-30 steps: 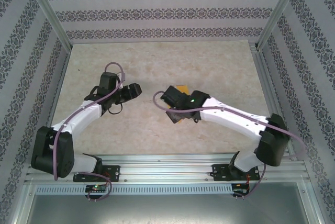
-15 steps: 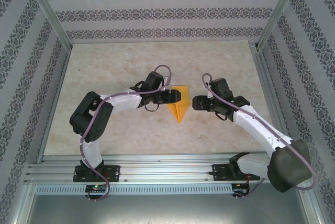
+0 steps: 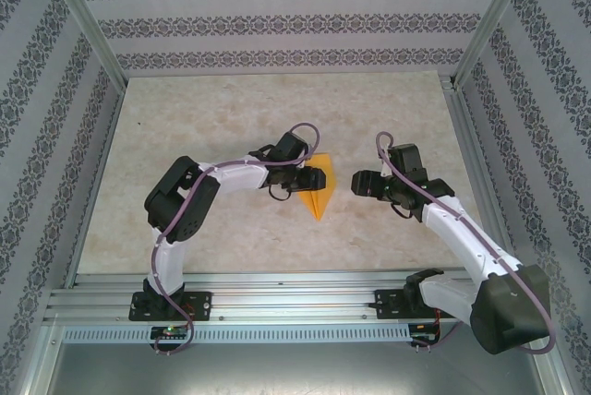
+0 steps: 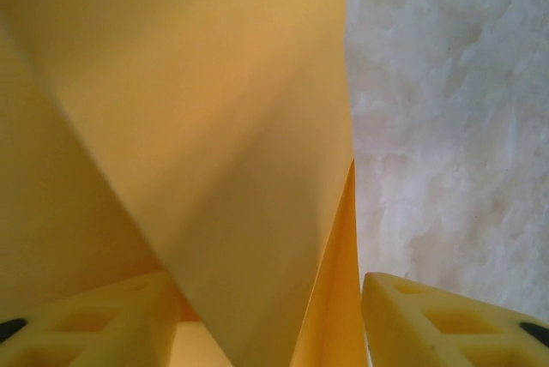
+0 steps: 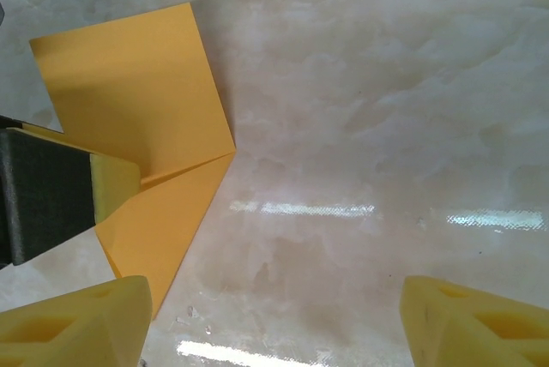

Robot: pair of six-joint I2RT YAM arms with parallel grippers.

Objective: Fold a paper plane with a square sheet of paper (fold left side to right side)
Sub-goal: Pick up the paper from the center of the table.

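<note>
Left gripper (image 3: 323,176) moved onto paper plane (image 3: 319,203), jaws apart astride it, right gripper (image 3: 355,183) spread wide nearby

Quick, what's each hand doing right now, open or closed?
Left hand: open, a flap of the paper between its fingers.
Right hand: open, holding nothing.

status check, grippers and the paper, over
Left gripper open, straddling a raised flap of the paper. Right gripper open, over the table beside it. Paper part-folded, point toward the bases. Nothing seen in the way.
</note>
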